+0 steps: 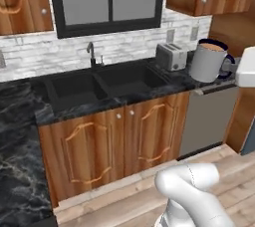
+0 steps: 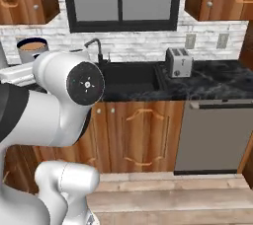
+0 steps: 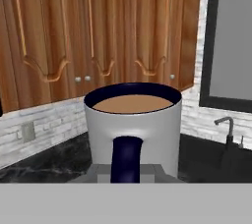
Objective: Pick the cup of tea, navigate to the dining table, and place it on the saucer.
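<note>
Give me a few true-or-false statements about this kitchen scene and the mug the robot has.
1. The cup of tea is held up in the air, above counter height. True.
2. The cup is empty. False: brown liquid fills it nearly to the navy rim.
3. A toaster stands on the counter right of the sink. True.
4. The cup sits on a yellow saucer. False: it is gripped at its handle by the fingers.
5. The cup is tipped on its side. False: it is upright.
</note>
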